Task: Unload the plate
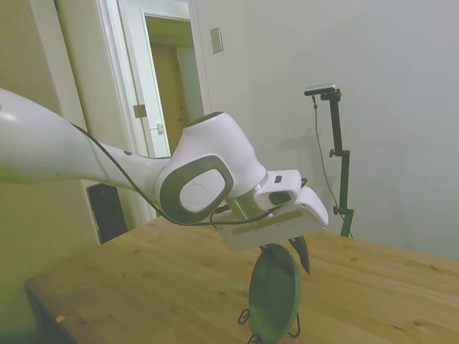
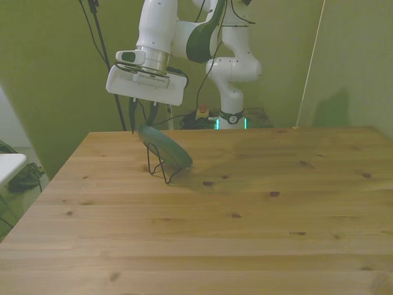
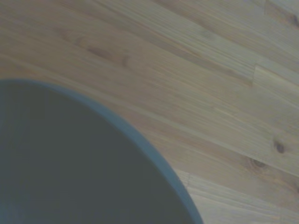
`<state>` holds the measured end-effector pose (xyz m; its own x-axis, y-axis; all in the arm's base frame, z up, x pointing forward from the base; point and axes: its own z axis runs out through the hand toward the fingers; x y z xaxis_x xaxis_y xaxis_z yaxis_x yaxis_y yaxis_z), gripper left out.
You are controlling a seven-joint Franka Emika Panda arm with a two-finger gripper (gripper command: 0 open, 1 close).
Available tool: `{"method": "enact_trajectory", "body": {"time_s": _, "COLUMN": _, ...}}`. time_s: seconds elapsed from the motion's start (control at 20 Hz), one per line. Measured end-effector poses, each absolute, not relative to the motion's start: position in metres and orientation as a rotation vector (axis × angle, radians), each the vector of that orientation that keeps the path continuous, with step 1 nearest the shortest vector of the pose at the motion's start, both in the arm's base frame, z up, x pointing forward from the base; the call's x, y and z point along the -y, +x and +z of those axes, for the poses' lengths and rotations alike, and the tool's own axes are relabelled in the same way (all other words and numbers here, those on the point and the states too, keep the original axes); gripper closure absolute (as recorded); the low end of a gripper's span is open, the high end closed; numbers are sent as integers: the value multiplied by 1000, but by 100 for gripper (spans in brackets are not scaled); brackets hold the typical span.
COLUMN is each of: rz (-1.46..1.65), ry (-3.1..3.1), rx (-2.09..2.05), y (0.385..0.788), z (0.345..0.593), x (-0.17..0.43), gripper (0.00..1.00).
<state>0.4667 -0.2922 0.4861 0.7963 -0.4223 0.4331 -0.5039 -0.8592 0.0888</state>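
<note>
The dark green plate point(image 2: 167, 148) stands on edge, leaning in a thin black wire stand point(image 2: 158, 167) near the far corner of the wooden table point(image 2: 245, 221) on the front view's left. My gripper point(image 2: 142, 119) hangs right over the plate's upper rim, open, one finger on each side of the rim. In the side view the plate point(image 1: 274, 295) faces the camera and the gripper point(image 1: 285, 253) is at its top edge, one finger partly hidden behind it. The wrist view shows the plate's point(image 3: 70, 163) curved rim close up over wood.
The stand point(image 1: 247, 319) and plate sit close to the table's edge point(image 2: 72, 161) on the front view's left. The robot's base point(image 2: 230, 115) stands behind the far edge. Bare wood point(image 2: 276, 184) spreads toward the front view's right and the near side.
</note>
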Motion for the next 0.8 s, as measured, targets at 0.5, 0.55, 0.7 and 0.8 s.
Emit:
{"method": "enact_trajectory", "body": {"time_s": 0.5, "rz": 623, "ry": 2791, "rx": 715, "y": 467, "z": 487, "x": 292, "gripper": 100}}
{"method": "enact_trajectory", "body": {"time_s": 0.55, "rz": 630, "ry": 2788, "rx": 713, "y": 468, "z": 490, "x": 292, "gripper": 100}}
{"method": "enact_trajectory", "body": {"time_s": 0.7, "rz": 669, "ry": 2778, "rx": 698, "y": 473, "z": 504, "x": 289, "gripper": 100}}
{"method": "enact_trajectory", "body": {"time_s": 0.8, "rz": 711, "ry": 2770, "rx": 696, "y": 477, "z": 518, "x": 287, "gripper": 100}}
